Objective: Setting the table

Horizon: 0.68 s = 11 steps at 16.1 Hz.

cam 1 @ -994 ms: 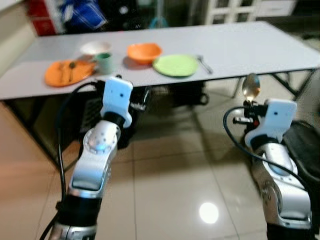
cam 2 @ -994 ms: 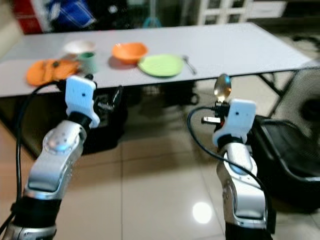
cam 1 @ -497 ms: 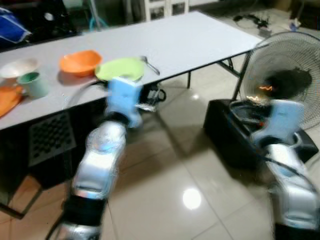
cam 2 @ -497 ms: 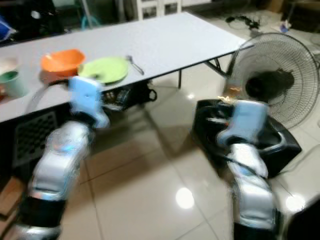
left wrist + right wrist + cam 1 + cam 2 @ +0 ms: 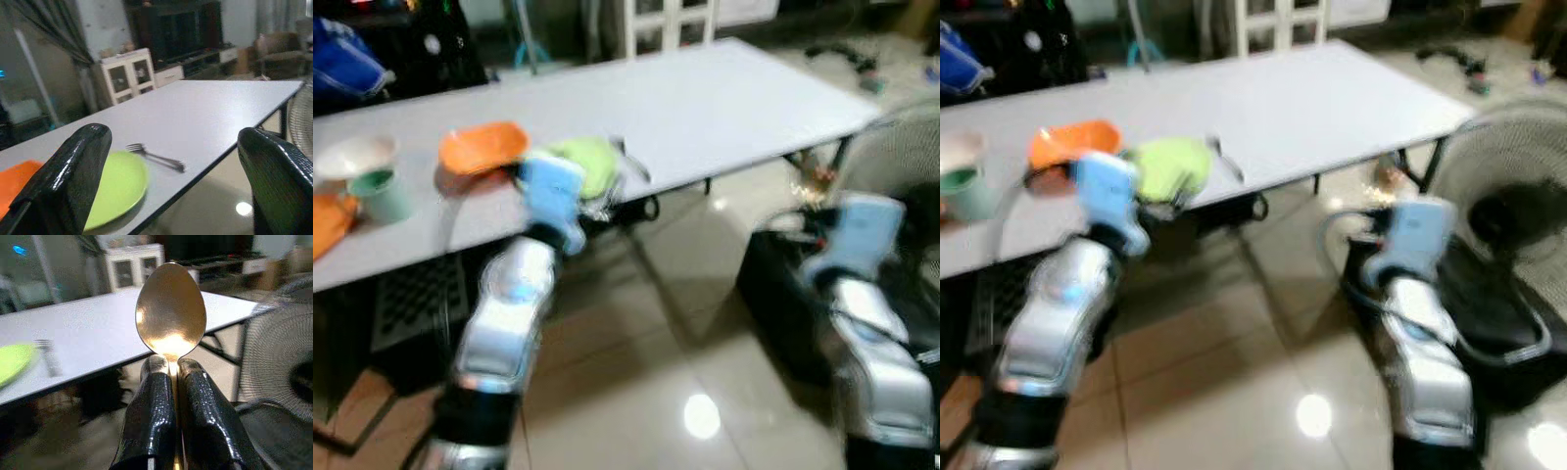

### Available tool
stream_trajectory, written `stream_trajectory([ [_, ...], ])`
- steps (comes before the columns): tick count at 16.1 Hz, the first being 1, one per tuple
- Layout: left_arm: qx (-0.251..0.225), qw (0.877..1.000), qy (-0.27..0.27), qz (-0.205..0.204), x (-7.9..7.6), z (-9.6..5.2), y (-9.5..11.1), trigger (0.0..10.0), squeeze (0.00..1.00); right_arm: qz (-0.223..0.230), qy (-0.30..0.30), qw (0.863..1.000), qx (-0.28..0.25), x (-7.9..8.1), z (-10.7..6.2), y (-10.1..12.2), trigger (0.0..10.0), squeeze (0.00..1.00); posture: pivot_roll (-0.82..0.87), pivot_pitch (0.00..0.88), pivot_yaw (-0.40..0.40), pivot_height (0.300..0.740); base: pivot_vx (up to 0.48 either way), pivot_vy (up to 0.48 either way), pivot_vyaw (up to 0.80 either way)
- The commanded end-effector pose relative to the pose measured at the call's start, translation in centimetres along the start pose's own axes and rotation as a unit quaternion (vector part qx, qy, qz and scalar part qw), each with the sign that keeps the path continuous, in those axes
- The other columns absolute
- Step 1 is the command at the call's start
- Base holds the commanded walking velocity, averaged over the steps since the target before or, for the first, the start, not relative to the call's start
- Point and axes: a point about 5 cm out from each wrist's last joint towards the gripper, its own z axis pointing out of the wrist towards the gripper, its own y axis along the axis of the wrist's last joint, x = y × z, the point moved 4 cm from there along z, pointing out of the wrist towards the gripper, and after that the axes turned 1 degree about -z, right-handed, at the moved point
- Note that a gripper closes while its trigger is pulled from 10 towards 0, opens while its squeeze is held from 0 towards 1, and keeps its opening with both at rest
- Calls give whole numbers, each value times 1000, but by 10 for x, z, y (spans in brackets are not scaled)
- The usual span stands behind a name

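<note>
**Spoon held upright, table a short way ahead**

Nearest, the right gripper [image 5: 171, 377] has its two black fingers pressed together on the neck of a metal spoon [image 5: 170, 308], whose bowl stands upright above the fingertips (it catches a warm glint of light). The right arm is raised over the glossy tiled floor [image 5: 636, 392], with a standing fan [image 5: 1503, 186] just beyond it on the right. The left gripper [image 5: 171, 176] is spread wide with nothing between its fingers [image 5: 73, 171], and it points toward the near edge of the long white table [image 5: 724, 98]. On that table a green plate [image 5: 117, 186] lies close to the edge, with a fork [image 5: 154, 156] beside it, touching the rim. Further left sit an orange bowl [image 5: 481, 147], a green cup [image 5: 380, 193] and a white bowl [image 5: 352, 157]. A white cabinet [image 5: 129, 76] stands behind the table.
</note>
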Motion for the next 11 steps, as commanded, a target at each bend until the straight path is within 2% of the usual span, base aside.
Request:
stream_trajectory([
  [1,-4,1000,16,11,13,-1,4,10000,0,5,16,1000,-8,11,1,5,10000,0,-41,0,38,740,469,0,0],
  [11,0,1000,16,10,13,-3,2,10000,0,-8,20,1000,-6,7,5,6,10000,0,-38,0,35,740,468,0,0],
])
